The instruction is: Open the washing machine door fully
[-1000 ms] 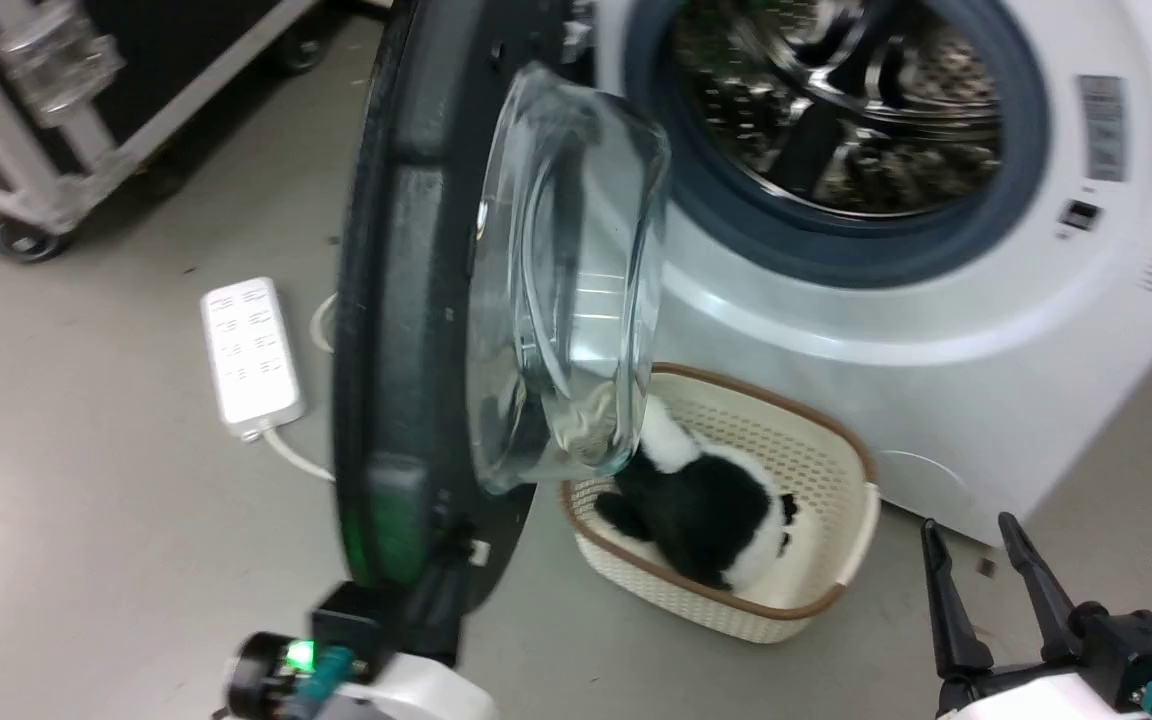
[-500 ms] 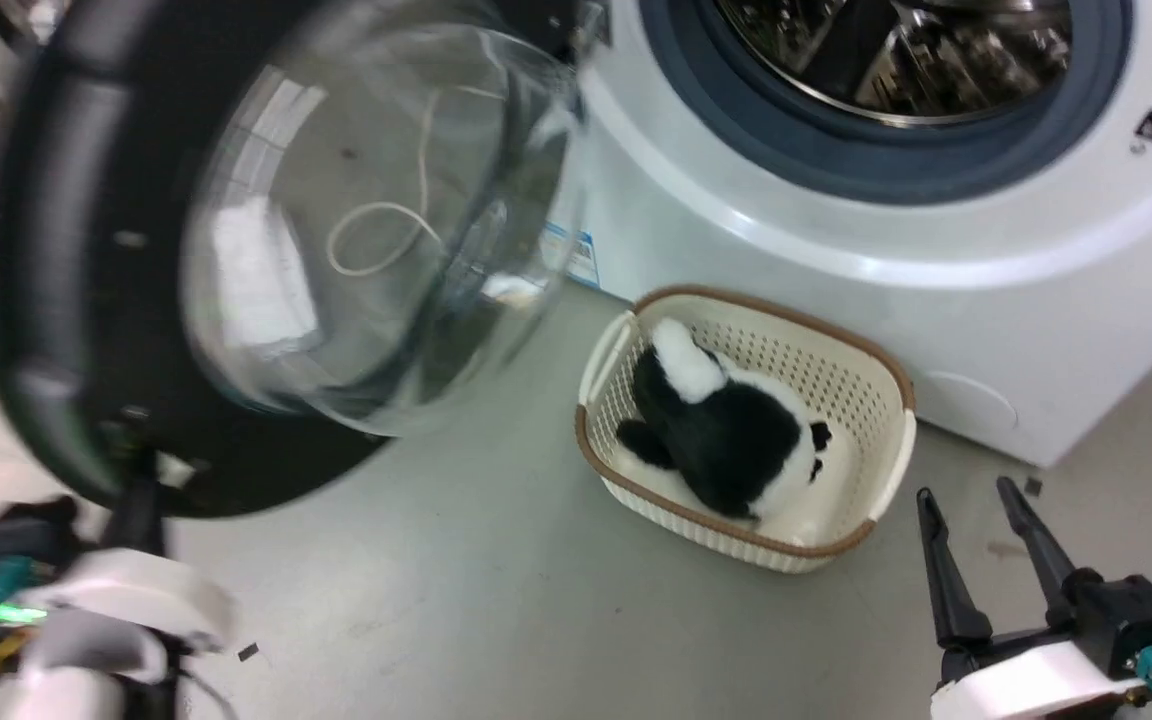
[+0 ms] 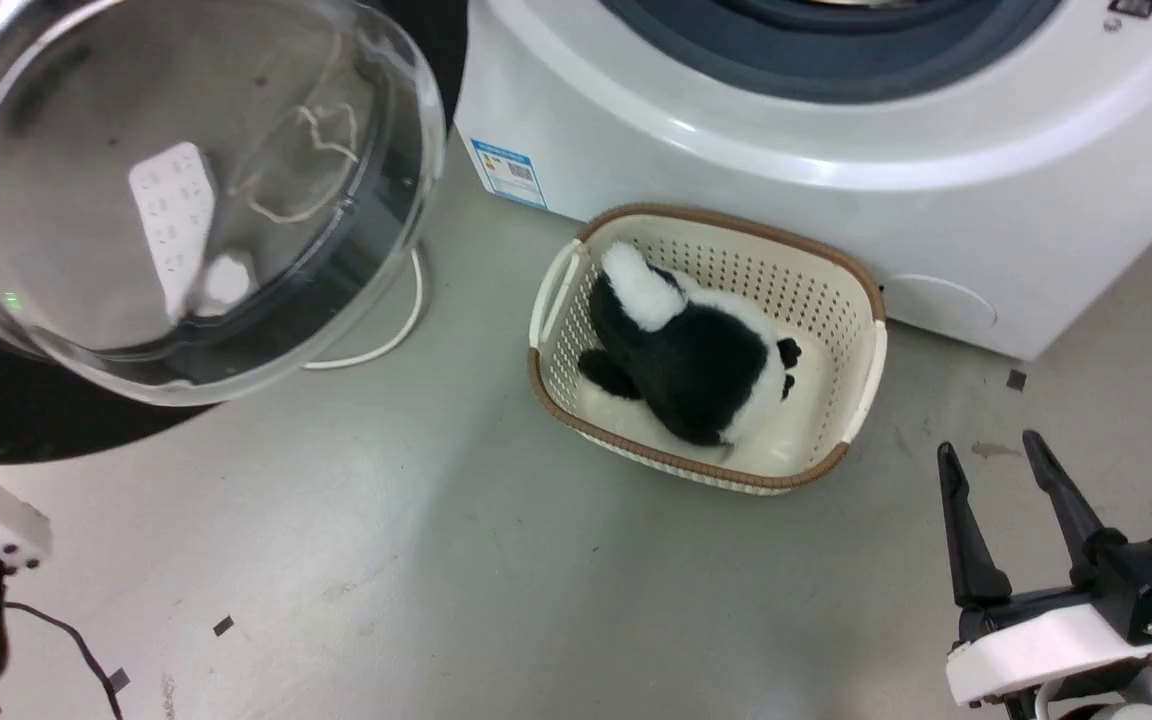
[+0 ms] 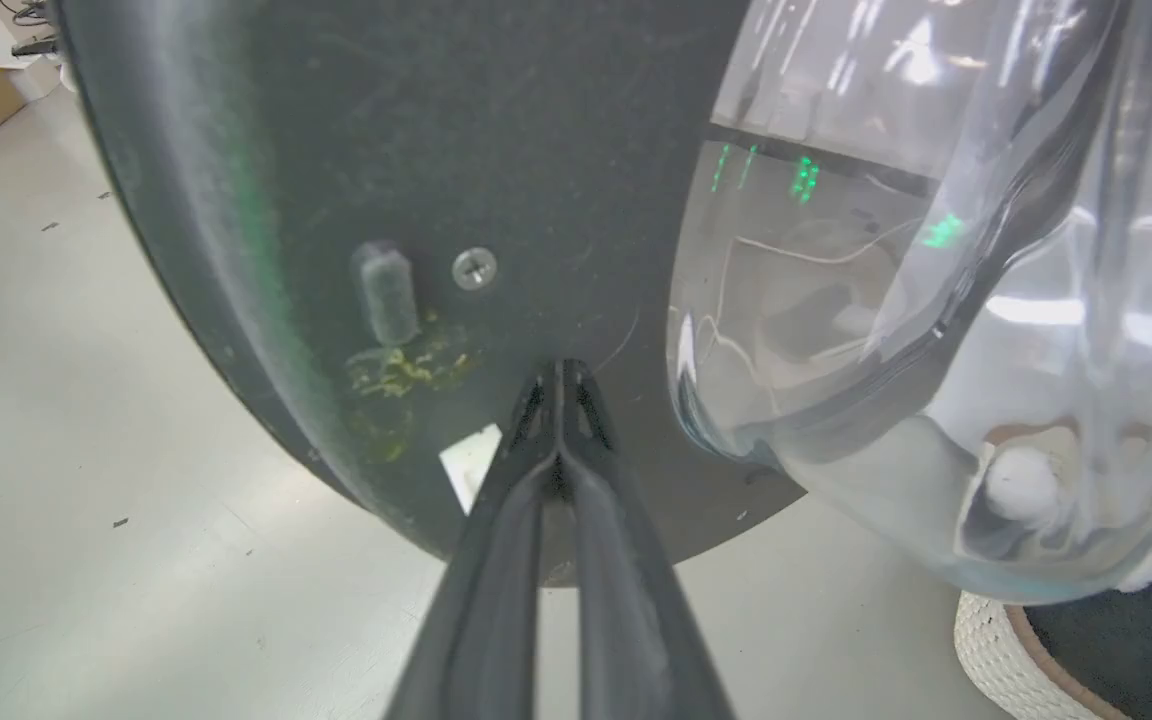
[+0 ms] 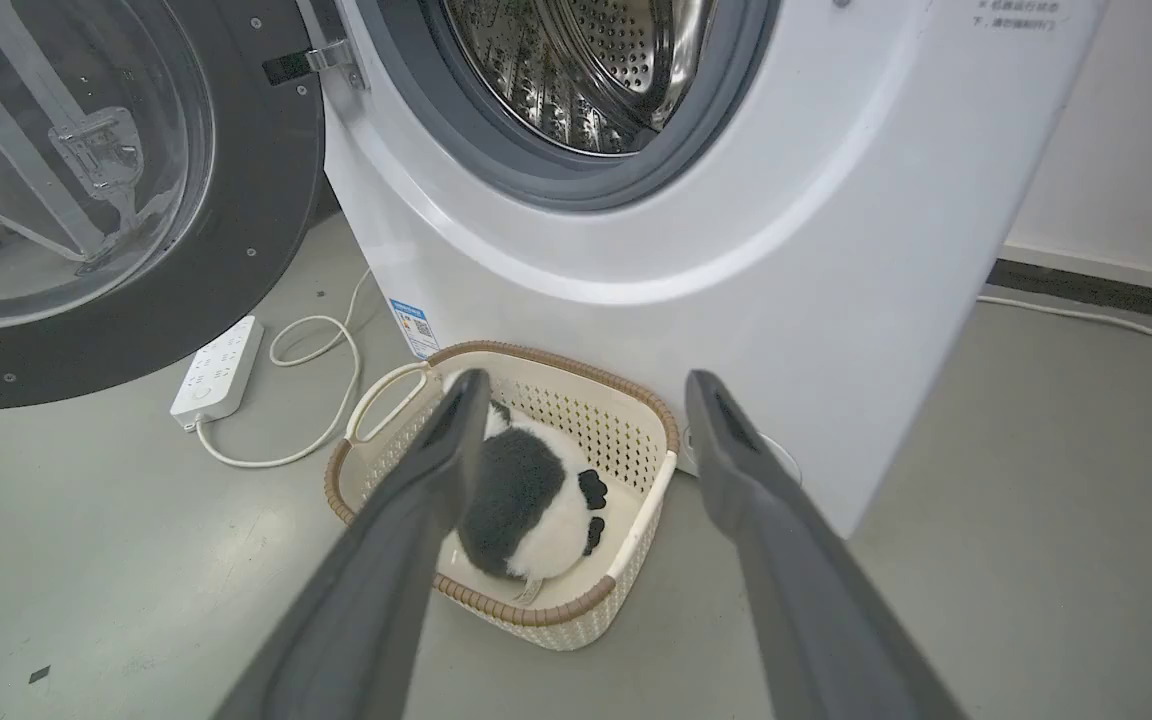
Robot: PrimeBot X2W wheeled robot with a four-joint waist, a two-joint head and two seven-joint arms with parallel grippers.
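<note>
Washing machine door swung wider — left fingers touching it.

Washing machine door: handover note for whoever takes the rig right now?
Left gripper: shut, tips at the black inner face of the washing machine door.
Right gripper: open, empty, above the floor near the basket.
Done: door swung wide, clear of the drum opening.
Left: perhaps push it a little further, then withdraw the left arm.
</note>
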